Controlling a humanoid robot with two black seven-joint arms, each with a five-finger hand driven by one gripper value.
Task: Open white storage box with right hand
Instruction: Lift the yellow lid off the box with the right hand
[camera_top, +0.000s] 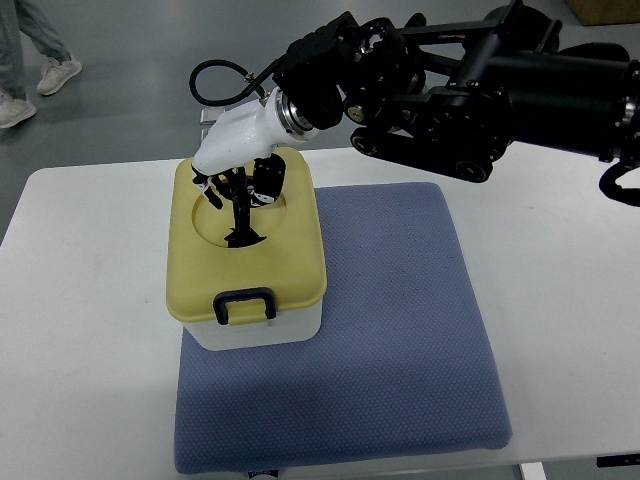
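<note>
The right hand (236, 172) rested on the storage box's yellow lid (246, 240), fingers down in the lid's round recess, while the white storage box (258, 328) sat on the blue mat's (400, 330) left part.

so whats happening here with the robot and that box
The robot's right hand reaches in from the right and rests on top of the yellow lid of the white storage box, fingers down in the lid's round recess. The lid looks shut, with its dark blue latch at the near edge. The box sits on the left part of a blue mat on the white table. The left arm is out of view.
</note>
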